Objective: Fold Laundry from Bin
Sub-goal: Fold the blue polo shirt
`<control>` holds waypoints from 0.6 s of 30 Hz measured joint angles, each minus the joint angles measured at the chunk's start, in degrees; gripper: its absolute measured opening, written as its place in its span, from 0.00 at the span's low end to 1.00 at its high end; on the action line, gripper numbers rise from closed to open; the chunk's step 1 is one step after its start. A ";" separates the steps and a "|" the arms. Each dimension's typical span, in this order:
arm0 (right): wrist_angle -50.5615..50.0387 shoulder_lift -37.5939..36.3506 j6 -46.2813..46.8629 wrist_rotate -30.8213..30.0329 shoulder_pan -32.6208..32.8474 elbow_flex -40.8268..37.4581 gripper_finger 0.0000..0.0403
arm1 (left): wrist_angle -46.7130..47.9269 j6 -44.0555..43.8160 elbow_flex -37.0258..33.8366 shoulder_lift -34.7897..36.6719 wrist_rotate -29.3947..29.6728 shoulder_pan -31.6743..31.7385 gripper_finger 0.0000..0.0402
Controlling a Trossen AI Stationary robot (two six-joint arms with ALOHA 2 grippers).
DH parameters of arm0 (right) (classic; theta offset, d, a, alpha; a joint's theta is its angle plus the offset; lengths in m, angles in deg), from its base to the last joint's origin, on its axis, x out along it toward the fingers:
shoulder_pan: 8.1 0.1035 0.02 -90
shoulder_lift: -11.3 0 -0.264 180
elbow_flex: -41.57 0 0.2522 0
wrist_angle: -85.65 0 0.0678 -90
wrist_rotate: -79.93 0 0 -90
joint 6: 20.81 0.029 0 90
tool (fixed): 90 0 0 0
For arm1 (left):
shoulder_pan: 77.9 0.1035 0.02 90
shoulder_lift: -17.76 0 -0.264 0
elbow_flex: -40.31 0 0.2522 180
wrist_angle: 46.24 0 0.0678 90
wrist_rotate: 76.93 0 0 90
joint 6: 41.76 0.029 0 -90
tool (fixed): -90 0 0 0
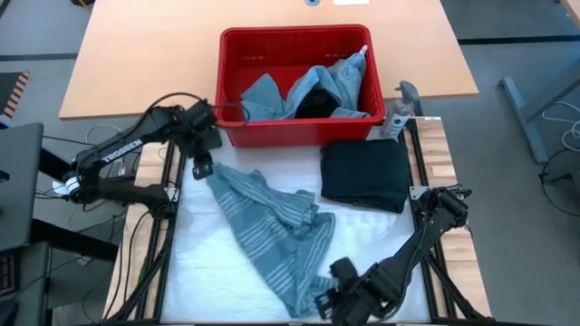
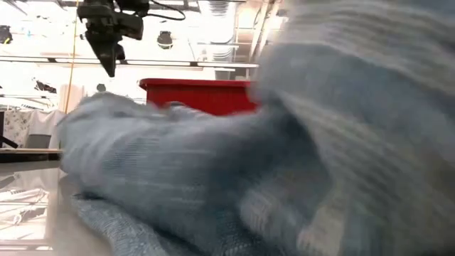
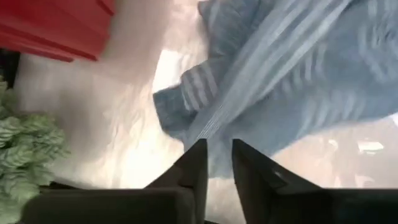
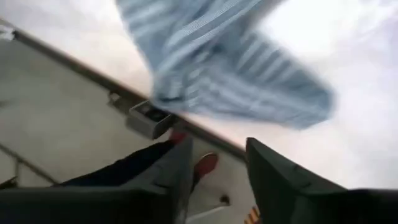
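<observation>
The blue-grey striped cloth (image 1: 272, 226) lies crumpled on the white table cover, running slantwise from far left to near middle. It fills the low view (image 2: 284, 156). The red bin (image 1: 294, 54) stands at the far side and holds light blue denim (image 1: 340, 77) and a dark piece (image 1: 313, 101). A folded black garment (image 1: 365, 174) lies in front of the bin at the right. My left gripper (image 1: 201, 167) hangs over the cloth's far left corner (image 3: 186, 99), pointing down and clear of it (image 2: 109, 67), its fingers a narrow gap apart. My right gripper (image 1: 324, 303) is open and empty by the cloth's near end (image 4: 249, 87).
A spray bottle (image 1: 399, 113) stands by the bin's right wall. A small green plant (image 3: 25, 143) is at the left near the bin. Beyond the table's near edge (image 4: 149, 118) a person's red shoe (image 4: 205, 163) shows. The white cover (image 1: 208, 263) is bare at near left.
</observation>
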 joint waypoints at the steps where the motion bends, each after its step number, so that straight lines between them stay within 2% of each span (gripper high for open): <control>1: -3.20 -0.93 -0.24 -0.93 -0.67 0.06 0.48 | -0.43 0.32 -0.67 0.91 -0.21 0.00 0.18; 5: -17.58 -2.70 3.01 -7.22 -5.09 0.11 0.54 | -5.50 -0.53 -1.46 3.54 0.62 -0.04 0.28; 6: -19.70 -2.64 3.95 -7.32 -6.39 0.07 0.55 | -8.78 -1.58 -1.49 4.12 -0.77 -0.03 0.30; 8: -18.72 -2.59 2.48 -7.69 -9.05 -1.53 0.55 | -17.98 -5.72 -1.49 5.25 -8.39 0.02 0.33; 11: -13.33 -2.53 0.26 -7.76 -12.05 -4.98 0.55 | -32.13 -14.58 -1.40 5.30 -25.57 -0.08 0.37; 12: -11.29 -2.50 -0.41 -7.73 -12.71 -6.51 0.56 | -35.05 -17.00 -1.40 4.65 -29.65 -0.13 0.38; 14: -9.54 -2.38 1.42 -7.37 -13.37 -10.14 0.56 | -38.09 -19.09 -1.40 2.92 -33.16 -0.85 0.41; 18: -9.02 -3.21 10.51 -7.26 -12.61 -17.37 0.56 | -39.30 -15.59 -1.40 -3.24 -34.02 -4.22 0.46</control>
